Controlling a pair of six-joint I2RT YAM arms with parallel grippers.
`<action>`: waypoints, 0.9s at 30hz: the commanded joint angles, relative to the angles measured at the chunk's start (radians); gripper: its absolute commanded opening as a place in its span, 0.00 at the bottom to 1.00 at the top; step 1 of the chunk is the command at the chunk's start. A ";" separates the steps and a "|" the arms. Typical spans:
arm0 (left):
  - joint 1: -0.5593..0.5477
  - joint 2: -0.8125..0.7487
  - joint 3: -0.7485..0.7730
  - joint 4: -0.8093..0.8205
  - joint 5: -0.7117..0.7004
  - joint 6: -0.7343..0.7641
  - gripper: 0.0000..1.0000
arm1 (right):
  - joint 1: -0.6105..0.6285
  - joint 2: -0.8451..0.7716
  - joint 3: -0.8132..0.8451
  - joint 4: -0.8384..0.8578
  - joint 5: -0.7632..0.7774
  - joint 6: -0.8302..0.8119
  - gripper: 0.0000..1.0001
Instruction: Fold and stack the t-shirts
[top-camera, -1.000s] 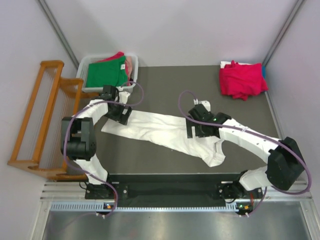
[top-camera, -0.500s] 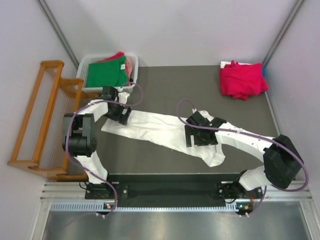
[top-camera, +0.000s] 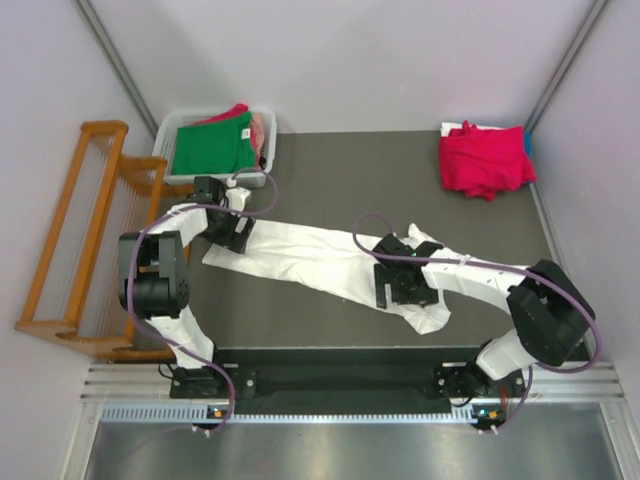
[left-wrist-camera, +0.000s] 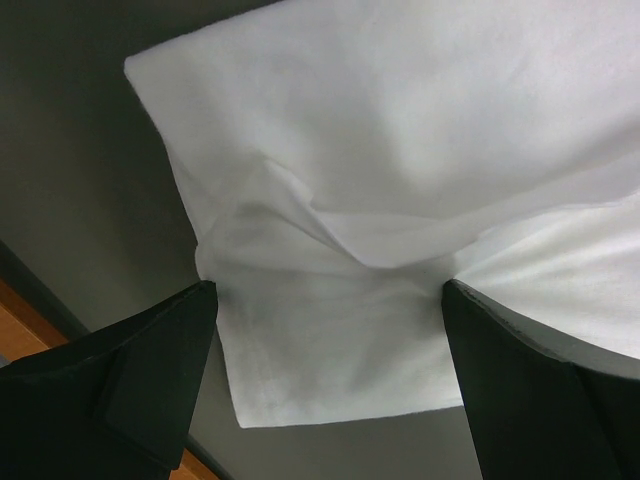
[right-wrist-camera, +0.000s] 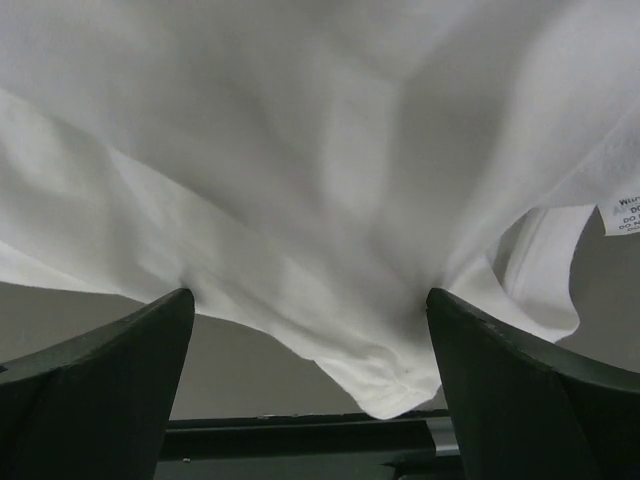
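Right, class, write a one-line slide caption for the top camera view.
Left gripper and right gripper, both open, near the ends of a white t-shirt stretched across the dark table.

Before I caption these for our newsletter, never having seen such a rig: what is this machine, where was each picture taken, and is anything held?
Two robot arms are bolted at the table's near edge. One picture looks down from overhead. The other two come from a camera on each wrist and show that arm's own dark fingers. A white t-shirt lies stretched across the table. Some red shirts are piled at the far right, and a green shirt sits in a white basket beside a wooden rack. The left gripper and right gripper are both open over the white shirt, holding nothing.
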 joint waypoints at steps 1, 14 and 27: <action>0.003 -0.046 -0.008 0.003 0.003 0.017 0.98 | -0.041 0.034 0.020 -0.017 0.041 0.009 1.00; 0.003 -0.110 -0.022 -0.025 0.012 0.034 0.98 | -0.222 0.149 0.137 -0.044 0.153 -0.070 1.00; 0.003 -0.145 0.007 -0.054 0.016 0.037 0.98 | -0.252 0.204 0.142 0.019 0.113 -0.092 1.00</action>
